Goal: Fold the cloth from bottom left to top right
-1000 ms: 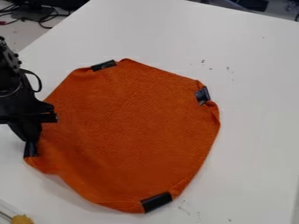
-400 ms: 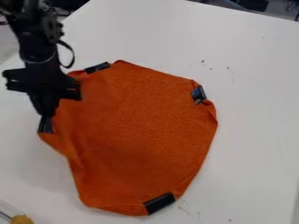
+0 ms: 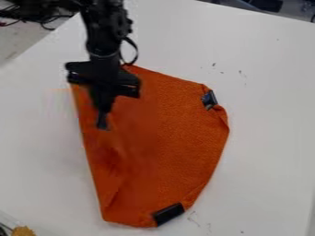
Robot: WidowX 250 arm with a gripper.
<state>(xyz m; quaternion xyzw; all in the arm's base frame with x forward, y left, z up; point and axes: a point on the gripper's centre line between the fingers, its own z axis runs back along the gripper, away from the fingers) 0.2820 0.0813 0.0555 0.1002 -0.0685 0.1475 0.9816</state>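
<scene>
Looks like the orange fabric cloth (image 3: 169,133) is pinched near one corner by the black two-finger end effector (image 3: 103,109). Target's probably the dark rectangular patch (image 3: 209,99), seen right and slightly up-view.

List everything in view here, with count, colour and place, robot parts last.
Cloth: one, orange, partly folded, mid-table
Patches: three seen, black or dark, at the cloth's bottom edge, upper right edge and held corner
Table: one, white, beneath the cloth
Small marks: several, dark, on the table
Cables: several, black, top left
Unidentified item: one, yellowish, bottom left corner
Arm: one, black, from the top edge
Gripper: one, black, holding the cloth's corner
</scene>
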